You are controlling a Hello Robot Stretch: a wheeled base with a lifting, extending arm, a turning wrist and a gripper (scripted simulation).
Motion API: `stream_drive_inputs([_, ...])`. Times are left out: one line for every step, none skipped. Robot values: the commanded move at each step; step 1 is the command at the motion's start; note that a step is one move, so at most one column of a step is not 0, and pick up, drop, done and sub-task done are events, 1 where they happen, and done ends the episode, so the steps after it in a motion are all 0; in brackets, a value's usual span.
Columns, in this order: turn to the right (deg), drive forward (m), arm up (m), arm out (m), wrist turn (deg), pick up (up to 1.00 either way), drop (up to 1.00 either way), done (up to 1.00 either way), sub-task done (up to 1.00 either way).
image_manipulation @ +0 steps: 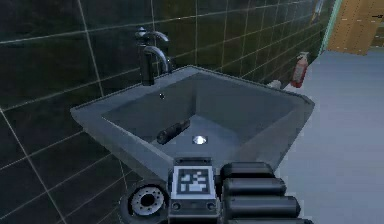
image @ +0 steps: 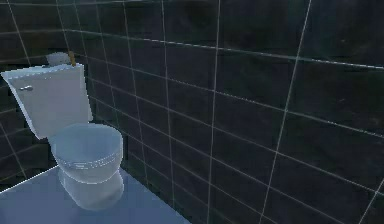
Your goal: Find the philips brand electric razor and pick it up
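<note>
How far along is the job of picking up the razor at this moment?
Done: the robot stands at the sink, where a small dark thing, possibly the razor, lies in the basin. In hand: the pincer sits low before the sink; whether it holds anything cannot be told. Left, it seems: the grasp and lift.

A white toilet [image: 86, 152] stands at the left of my forward view. Its lid is down over the round bowl, and its tank [image: 52, 100] sits back against a wall of dark tiles [image: 260, 100]. A small flush lever [image: 29, 87] shows near the tank's upper left corner. On the tank's top, toward its right end, lies a small thing [image: 62, 59] of pale and tan patches, too small for me to name. The pale grey-blue floor [image: 35, 200] spreads under the bowl across the bottom left corner. Thin light grout lines cross the wall to the view's right edge.
</note>
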Motion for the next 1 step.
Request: stream_drive_inputs([0.0, 0.0, 0.0, 0.42, 0.0, 0.0, 0.0, 0.0, 0.0])
